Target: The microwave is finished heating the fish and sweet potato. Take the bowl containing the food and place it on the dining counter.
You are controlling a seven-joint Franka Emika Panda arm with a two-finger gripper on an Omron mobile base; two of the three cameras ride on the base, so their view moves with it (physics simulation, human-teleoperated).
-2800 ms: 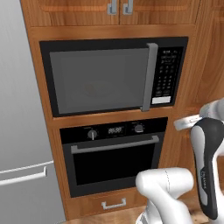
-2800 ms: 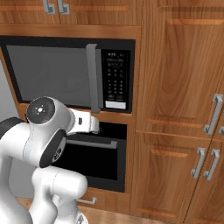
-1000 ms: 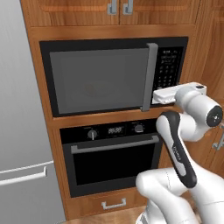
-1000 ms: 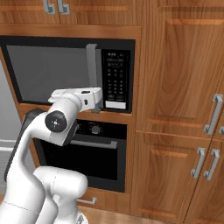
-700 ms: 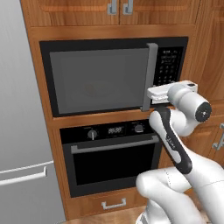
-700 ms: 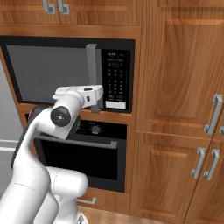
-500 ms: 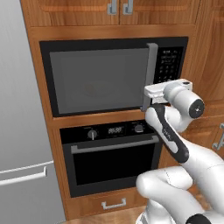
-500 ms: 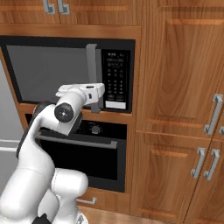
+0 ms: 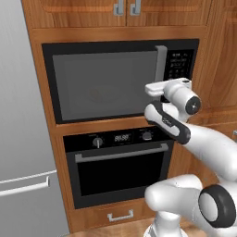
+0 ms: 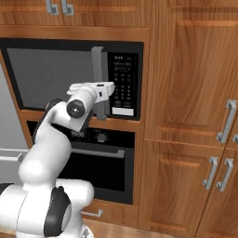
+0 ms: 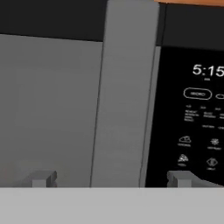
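Observation:
The microwave (image 9: pixel 106 83) (image 10: pixel 51 69) is built into the wooden wall, its grey glass door shut. Its vertical grey bar handle (image 9: pixel 160 62) (image 10: pixel 97 69) (image 11: pixel 127 100) stands left of the keypad panel (image 9: pixel 179 65) (image 10: pixel 122 83) (image 11: pixel 197 122). My gripper (image 9: pixel 152 88) (image 10: pixel 109 89) (image 11: pixel 113 179) is open at the lower part of the handle. In the hand view one fingertip (image 11: pixel 43 178) stands left of the bar and the other right of it, neither touching. The bowl, fish and sweet potato are hidden behind the door. The dining counter is out of view.
A black oven (image 9: pixel 120 162) (image 10: pixel 100 158) with knobs and a horizontal handle sits right under the microwave. A grey fridge (image 9: pixel 21 139) stands to the left. Wooden cabinets (image 10: pixel 195 116) with bar handles fill the right side.
The arm has risen from low at the right and swung the hand leftward across the keypad to the microwave's handle. The door has stayed shut.

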